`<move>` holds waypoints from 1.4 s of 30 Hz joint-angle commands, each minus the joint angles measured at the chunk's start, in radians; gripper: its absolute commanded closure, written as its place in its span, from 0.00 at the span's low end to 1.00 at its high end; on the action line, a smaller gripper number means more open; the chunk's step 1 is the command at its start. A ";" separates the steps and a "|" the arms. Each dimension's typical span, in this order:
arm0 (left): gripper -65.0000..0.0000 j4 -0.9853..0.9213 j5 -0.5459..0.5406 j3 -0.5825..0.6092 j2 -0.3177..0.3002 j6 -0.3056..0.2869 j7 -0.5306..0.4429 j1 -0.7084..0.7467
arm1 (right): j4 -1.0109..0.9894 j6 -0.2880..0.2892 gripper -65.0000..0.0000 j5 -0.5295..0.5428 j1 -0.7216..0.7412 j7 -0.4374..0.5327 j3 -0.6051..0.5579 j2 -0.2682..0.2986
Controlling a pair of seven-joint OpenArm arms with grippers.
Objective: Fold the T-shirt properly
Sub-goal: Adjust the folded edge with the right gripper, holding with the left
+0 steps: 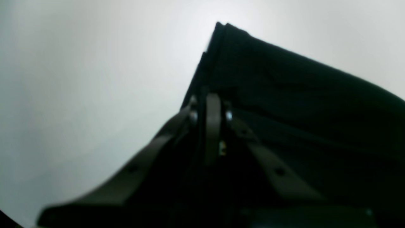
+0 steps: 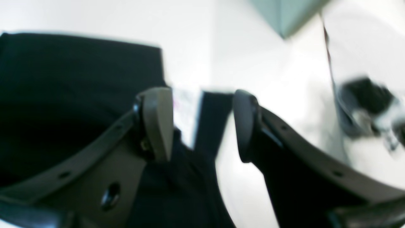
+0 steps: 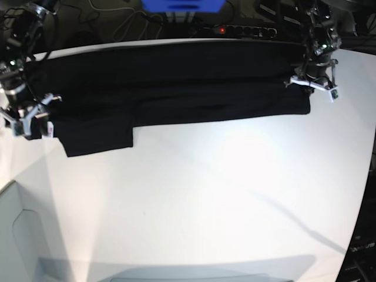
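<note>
The black T-shirt (image 3: 176, 82) lies stretched in a long band across the far side of the white table (image 3: 205, 194), with one sleeve (image 3: 100, 136) hanging toward the front at the left. My left gripper (image 3: 311, 82) is at the shirt's right end. In the left wrist view it (image 1: 210, 110) is shut on the edge of the black cloth (image 1: 300, 104). My right gripper (image 3: 32, 120) is at the shirt's left end. In the right wrist view it (image 2: 202, 123) is open, with black cloth (image 2: 63, 79) and a small white label (image 2: 186, 110) between its fingers.
A power strip (image 3: 235, 29), a blue box (image 3: 182, 6) and cables lie behind the table's far edge. The table's right edge runs close to the left arm. A grey-green panel (image 2: 284, 15) shows in the right wrist view.
</note>
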 commanded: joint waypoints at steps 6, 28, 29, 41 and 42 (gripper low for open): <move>1.00 0.012 -0.002 -0.005 -0.008 0.002 -0.009 0.004 | -0.137 0.007 0.52 0.015 0.199 -0.092 -0.135 0.019; 1.00 0.009 -0.002 -0.011 -0.008 0.002 -0.009 0.004 | -0.622 0.007 0.86 -0.171 0.384 -0.014 -0.243 0.016; 1.00 0.012 -0.002 -0.009 -0.008 0.002 -0.009 0.004 | -0.622 0.007 0.96 -0.171 0.383 -0.014 -0.238 0.014; 1.00 0.009 0.000 -0.005 -0.008 0.002 -0.009 -0.002 | -0.182 0.007 1.00 -0.166 0.211 -0.023 -0.149 -0.030; 1.00 0.009 0.000 -0.005 -0.008 0.002 -0.009 -0.002 | -0.131 0.007 1.00 -0.166 0.190 -0.023 -0.137 -0.036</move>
